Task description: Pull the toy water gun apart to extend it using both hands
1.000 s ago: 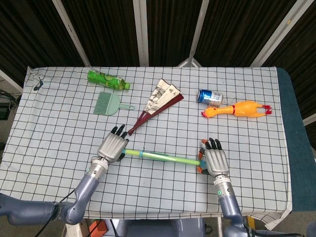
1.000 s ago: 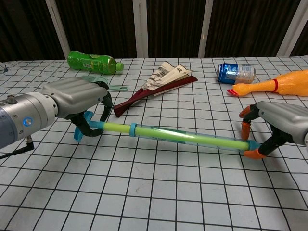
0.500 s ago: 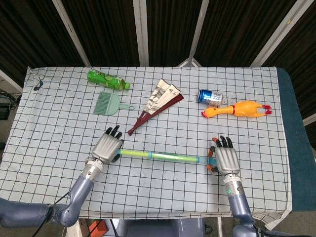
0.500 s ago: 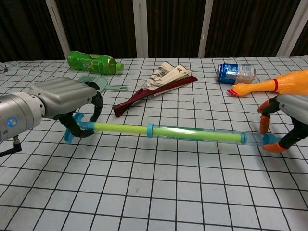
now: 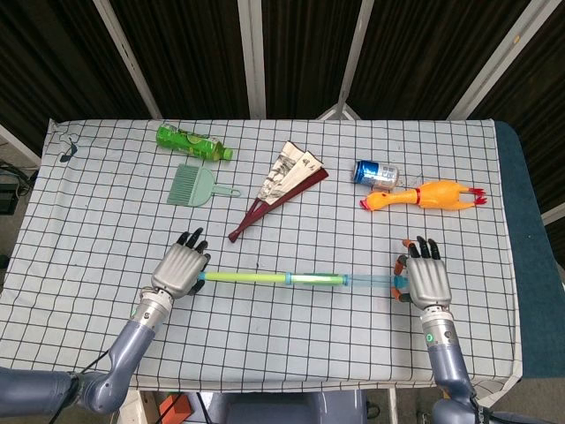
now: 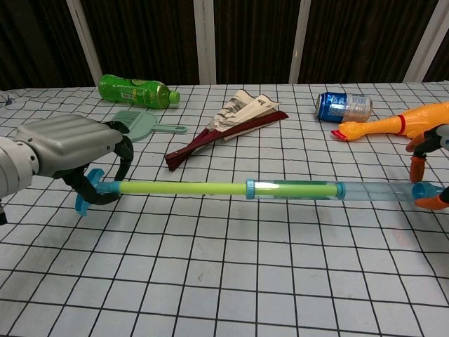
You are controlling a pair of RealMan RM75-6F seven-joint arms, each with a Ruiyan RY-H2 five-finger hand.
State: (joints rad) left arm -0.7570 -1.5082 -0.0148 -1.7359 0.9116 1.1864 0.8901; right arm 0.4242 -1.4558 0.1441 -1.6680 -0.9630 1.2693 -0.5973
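The toy water gun point(image 5: 291, 279) point(image 6: 266, 189) lies stretched out across the near part of the checked cloth, a yellow-green rod running into a clear blue tube. My left hand point(image 5: 179, 269) point(image 6: 66, 147) grips its blue handle end on the left. My right hand point(image 5: 425, 279) point(image 6: 429, 163) holds the blue-capped end on the right; in the chest view only its fingertips show at the frame edge.
Behind the gun lie a folded fan point(image 5: 281, 184), a green brush point(image 5: 192, 185), a green bottle point(image 5: 192, 141), a blue can point(image 5: 377, 173) and a rubber chicken point(image 5: 428, 195). The table's front edge point(image 5: 282, 384) runs close behind my hands.
Both hands have moved apart, left hand leftward and right hand rightward. The gun has grown longer, with the clear blue tube now drawn out on the right.
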